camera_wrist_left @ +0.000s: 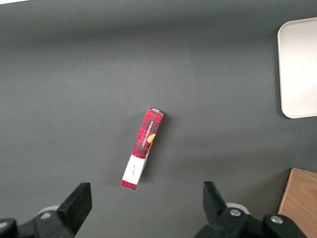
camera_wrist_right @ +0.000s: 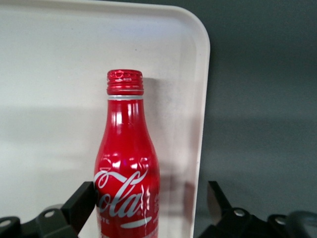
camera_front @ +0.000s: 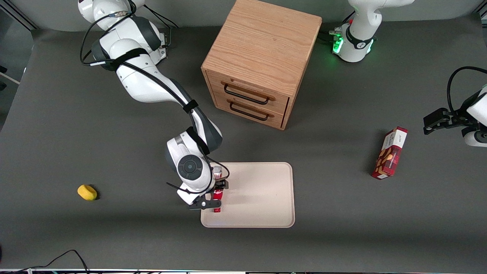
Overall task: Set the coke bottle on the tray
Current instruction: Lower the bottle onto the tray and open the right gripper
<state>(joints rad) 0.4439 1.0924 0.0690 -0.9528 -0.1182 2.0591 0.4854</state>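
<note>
Red bottle: the coke bottle (camera_wrist_right: pixel 126 168) is seen over the tray, close to the rim at the working arm's end.
Tray: the cream tray (camera_front: pixel 262 198) lies nearer the front camera than the wooden drawer cabinet (camera_front: pixel 258 61).
Gripper: the gripper (camera_front: pixel 217 196) is positioned above that tray edge; its fingers (camera_wrist_right: pixel 79 203) are spread wide, one beside the bottle, the other apart from it.
Contact: whether the bottle is touched by a finger cannot be told.
Elsewhere: a red snack box (camera_front: pixel 390 153) and a yellow object (camera_front: pixel 87 192) are set well apart.

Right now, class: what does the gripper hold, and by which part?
Apparently nothing: the gripper is open around the bottle's lower body, over the tray, one finger clear of it.
</note>
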